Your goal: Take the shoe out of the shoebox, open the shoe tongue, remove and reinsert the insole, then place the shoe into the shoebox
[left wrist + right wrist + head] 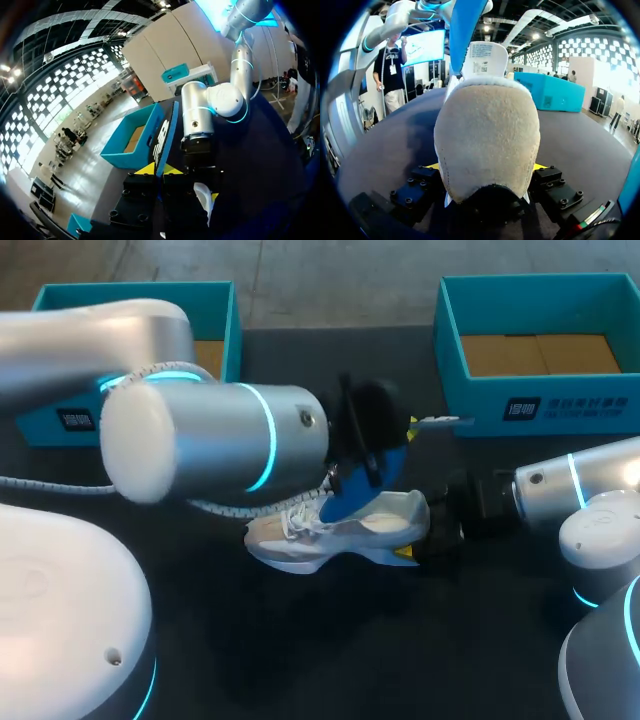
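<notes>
At the table (pixel 330 660) centre: shoe (pixel 330 532) braced, insole (pixel 362 488) upright.
Right gripper (pixel 425 538) clamps the heel from 3 o'clock, toe toward 9; left gripper (pixel 159 170), above at 12, pinches the blue insole over the shoe's opening.

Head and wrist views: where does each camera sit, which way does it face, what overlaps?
Head view: above and behind, looking down on the table; left arm enters left, right arm right.
Left wrist view: on the left arm, looking along its fingers, shut on the blue insole; right arm opposite.
Right wrist view: on the right arm, looking along its fingers, shut on the shoe at its heel; left arm above.
Shared: all three show the insole.
</notes>
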